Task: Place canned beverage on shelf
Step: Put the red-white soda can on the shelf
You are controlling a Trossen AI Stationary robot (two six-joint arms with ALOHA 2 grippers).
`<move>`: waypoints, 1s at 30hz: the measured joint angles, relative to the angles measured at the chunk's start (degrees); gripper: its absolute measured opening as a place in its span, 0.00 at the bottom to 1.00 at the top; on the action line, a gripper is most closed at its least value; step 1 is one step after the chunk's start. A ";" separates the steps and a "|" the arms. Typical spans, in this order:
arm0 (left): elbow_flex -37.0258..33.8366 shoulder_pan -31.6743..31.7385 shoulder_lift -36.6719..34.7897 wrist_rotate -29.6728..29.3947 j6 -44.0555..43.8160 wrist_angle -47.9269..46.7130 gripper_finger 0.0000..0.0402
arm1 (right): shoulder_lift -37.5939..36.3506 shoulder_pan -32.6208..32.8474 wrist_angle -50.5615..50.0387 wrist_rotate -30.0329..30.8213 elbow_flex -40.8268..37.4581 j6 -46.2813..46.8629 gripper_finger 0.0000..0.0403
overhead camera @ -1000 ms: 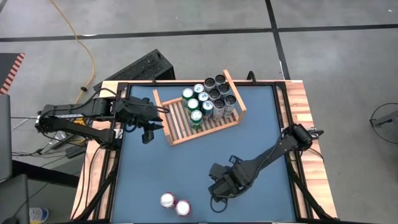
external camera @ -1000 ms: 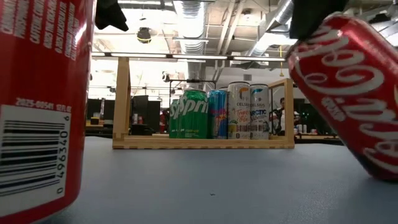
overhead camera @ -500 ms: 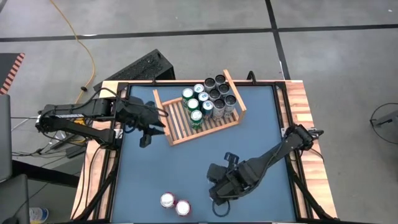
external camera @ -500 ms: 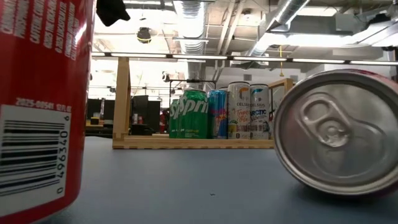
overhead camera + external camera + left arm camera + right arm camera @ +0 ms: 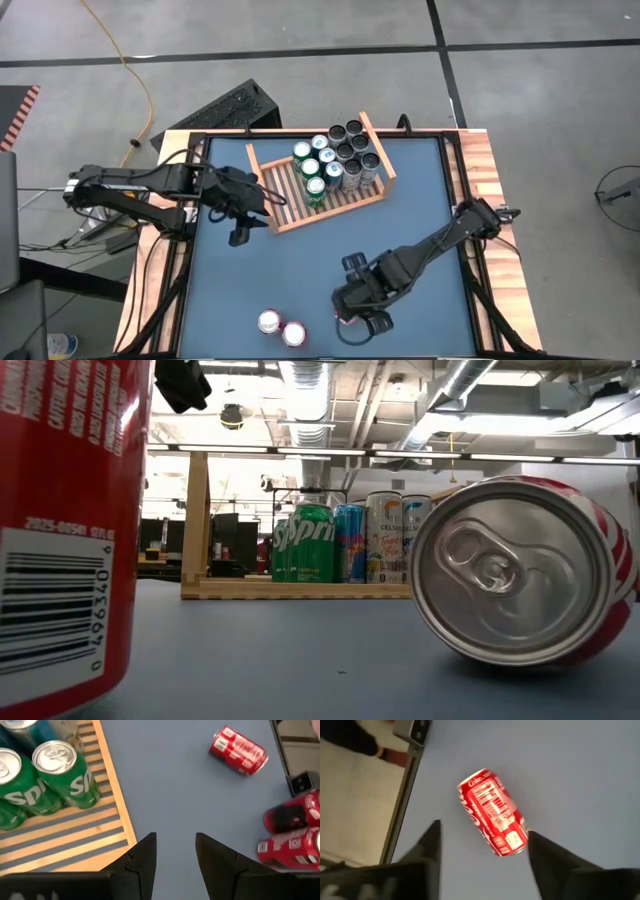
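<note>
A red canned beverage lies on its side on the blue table, its silver top facing the low camera. My right gripper hangs open above it, one finger on either side, touching nothing; in the high view it hides the can. The wooden shelf stands at the far middle with several upright cans on its slats. My left gripper is open over bare table beside the shelf's near left corner.
Two more red cans stand upright near the table's front edge, left of the fallen one; one fills the left of the low view. The shelf's left half has bare slats. A raised frame borders the table.
My right gripper has let go of the red can and risen. The can, held tilted a second ago, has dropped onto its side and rolled a little, its top now toward the low camera. My left gripper has moved toward the near edge along the shelf's left corner.
</note>
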 joint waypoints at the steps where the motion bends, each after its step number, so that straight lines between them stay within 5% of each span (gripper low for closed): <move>1: 0.03 -0.17 0.47 -0.08 0.02 0.04 0.31 | -0.01 -0.38 0.50 -0.81 -0.76 -1.28 0.55; 7: 0.10 -0.63 0.48 -1.87 -0.63 0.10 0.31 | 0.00 -1.61 8.07 -2.25 -7.50 -5.55 0.73; 30: 0.02 -0.59 0.57 -1.81 -3.14 -0.19 0.31 | 0.00 -1.94 30.01 -1.13 -31.12 -6.55 0.70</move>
